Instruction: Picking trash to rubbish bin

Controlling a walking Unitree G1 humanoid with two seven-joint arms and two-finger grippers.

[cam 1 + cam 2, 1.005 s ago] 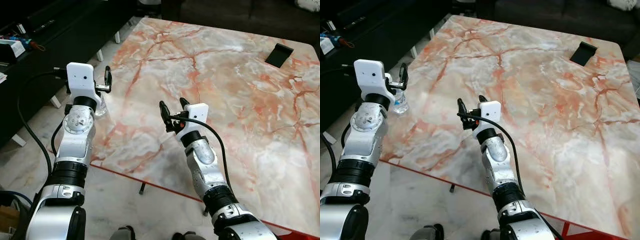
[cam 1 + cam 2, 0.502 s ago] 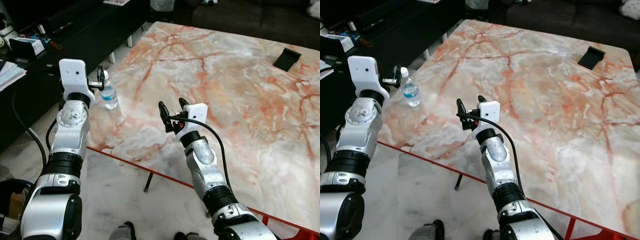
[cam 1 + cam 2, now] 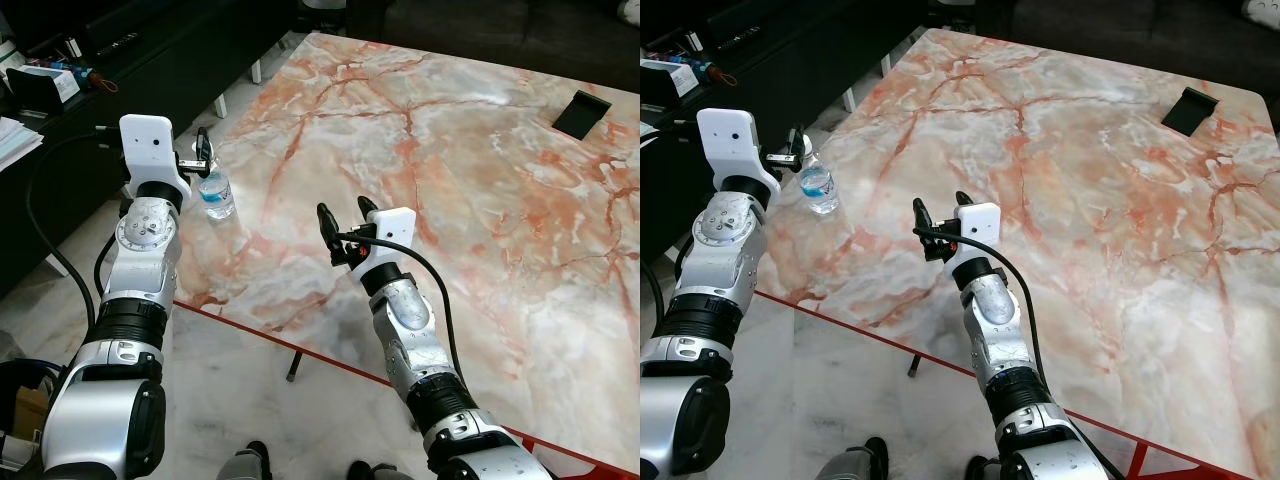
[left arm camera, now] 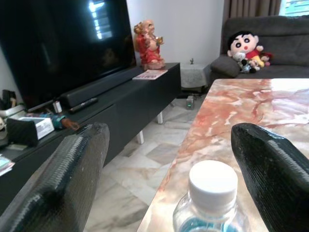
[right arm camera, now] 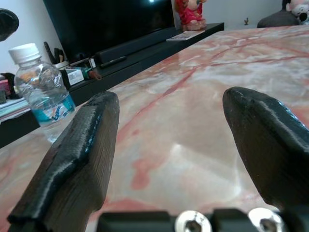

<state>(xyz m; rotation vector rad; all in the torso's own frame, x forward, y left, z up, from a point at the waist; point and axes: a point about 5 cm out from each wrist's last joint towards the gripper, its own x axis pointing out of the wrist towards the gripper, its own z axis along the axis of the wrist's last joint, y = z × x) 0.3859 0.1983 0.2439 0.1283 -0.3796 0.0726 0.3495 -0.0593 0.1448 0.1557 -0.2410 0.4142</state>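
A small clear water bottle point(image 3: 217, 194) with a white cap and blue label stands upright near the left edge of the marble table point(image 3: 480, 170). My left gripper point(image 3: 201, 154) is open and hovers just above and behind the cap. In the left wrist view the cap point(image 4: 213, 180) sits low between the two fingers point(image 4: 72, 169). My right gripper point(image 3: 343, 209) is open and empty above the table's front part. It points forward along the table, with the bottle point(image 5: 41, 90) off to its left.
A black TV cabinet point(image 3: 120, 70) with small boxes and papers runs along the left, across a strip of tiled floor point(image 3: 240, 400). A small black object point(image 3: 582, 113) lies at the table's far right. The table has a red front edge point(image 3: 300, 345).
The head view has swung, so the bottle, partly hidden behind the left wrist a second ago, now shows beside it. Both grippers hold the same open pose.
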